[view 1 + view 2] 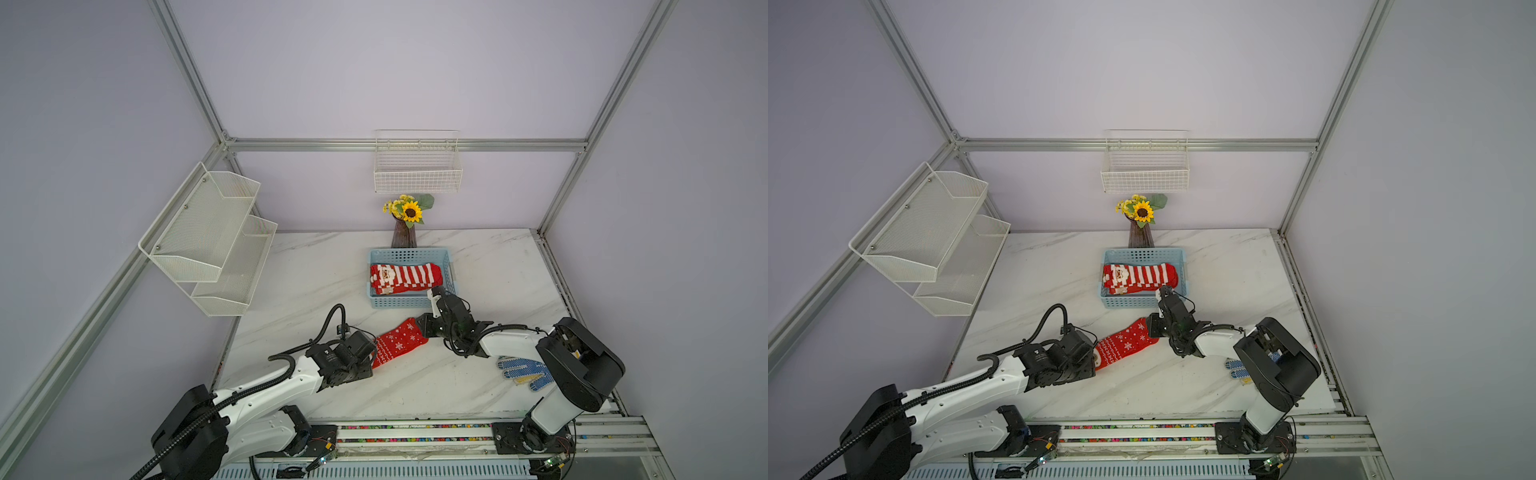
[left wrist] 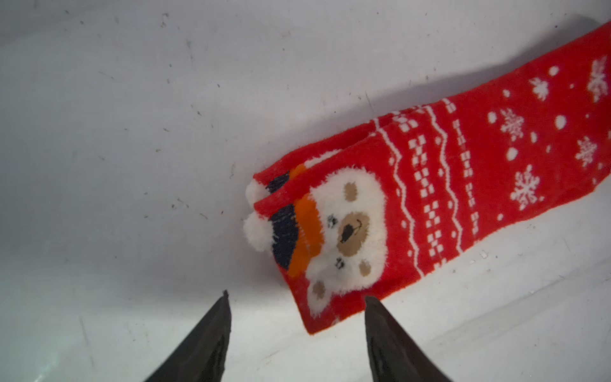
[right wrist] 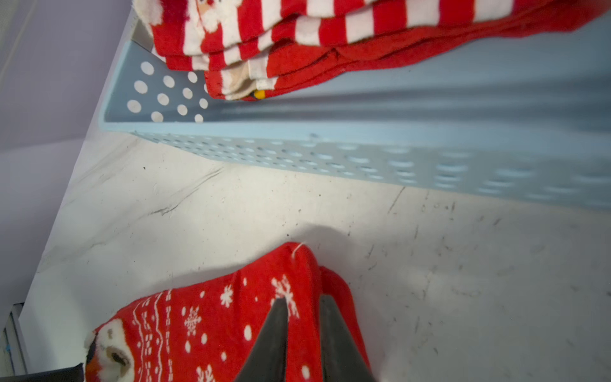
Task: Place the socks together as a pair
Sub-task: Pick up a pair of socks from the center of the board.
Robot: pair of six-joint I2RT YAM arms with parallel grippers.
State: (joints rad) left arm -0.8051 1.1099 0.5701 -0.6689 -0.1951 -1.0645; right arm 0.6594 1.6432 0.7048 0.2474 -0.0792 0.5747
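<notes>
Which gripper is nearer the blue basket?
Right. The right gripper is over the snowflake sock's toe, near the blue basket's front wall; the left gripper is by the cuff, farther back.

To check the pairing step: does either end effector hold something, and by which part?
The left end effector is open and holds nothing. The right end effector straddles the toe end of the bear socks; whether it grips cannot be told.

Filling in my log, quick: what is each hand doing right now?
Left hand: open, empty, beside the bear socks.
Right hand: slightly open, over their toe end.
</notes>
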